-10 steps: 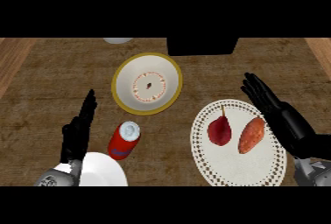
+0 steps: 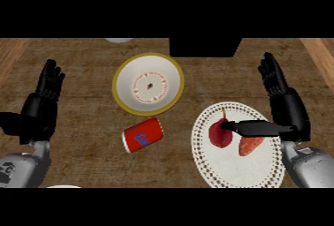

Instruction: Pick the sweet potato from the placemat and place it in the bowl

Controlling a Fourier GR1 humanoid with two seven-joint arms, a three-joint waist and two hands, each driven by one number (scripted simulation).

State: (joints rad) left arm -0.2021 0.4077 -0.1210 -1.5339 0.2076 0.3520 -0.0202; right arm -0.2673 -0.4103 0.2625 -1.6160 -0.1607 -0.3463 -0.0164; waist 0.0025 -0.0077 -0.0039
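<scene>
Oblong orange sweet potato [image 2: 250,146] lies on round lacy white placemat [image 2: 235,171], beside dark-red fruit [image 2: 219,135]. Gold-rimmed bowl [image 2: 128,73] sits apart on wood-grain worktop [image 2: 85,66]. Left robot hand [image 2: 39,108] & right robot hand [image 2: 290,110]: fingers straight, holding nothing.

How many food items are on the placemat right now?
2 on the placemat: a dark red fruit left of centre and the orange sweet potato just right of it. The thumb of the right hand covers part of both.

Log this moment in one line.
right hand open, thumb over placemat | sweet potato on placemat, unheld | bowl lacks it | left hand open, left edge
</scene>
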